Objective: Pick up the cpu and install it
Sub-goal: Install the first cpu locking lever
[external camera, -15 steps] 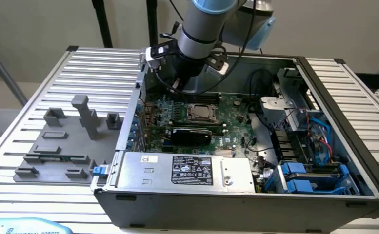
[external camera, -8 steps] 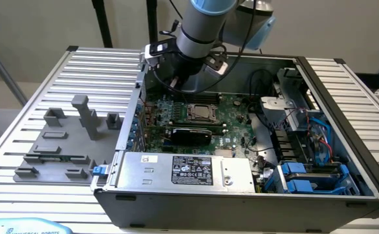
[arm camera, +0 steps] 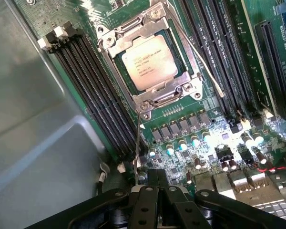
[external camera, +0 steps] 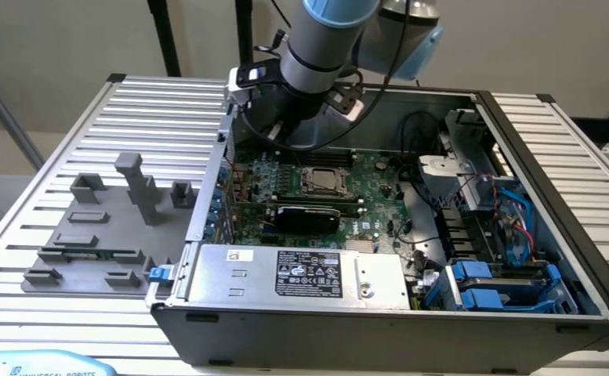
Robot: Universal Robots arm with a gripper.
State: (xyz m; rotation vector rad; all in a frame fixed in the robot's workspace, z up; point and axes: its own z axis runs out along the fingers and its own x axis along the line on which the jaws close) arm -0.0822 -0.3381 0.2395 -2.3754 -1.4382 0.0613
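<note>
Exterior view: grey fixture blocks (external camera: 106, 227) on the desk (external camera: 32, 329), then the open computer case (external camera: 388, 313) under my arm. Wrist view: one cpu (arm camera: 149, 63) seated in its motherboard socket (arm camera: 150, 59); my tool (arm camera: 157, 179), fingers together, empty, hangs above the board.

— The cpu (arm camera: 149, 63)?
— Brushed silver metal top, dull sheen, in a shiny metal socket frame (arm camera: 148, 98).
— The fixture blocks (external camera: 142, 188)?
— Matt grey plastic on a ribbed aluminium table (external camera: 157, 102).
</note>
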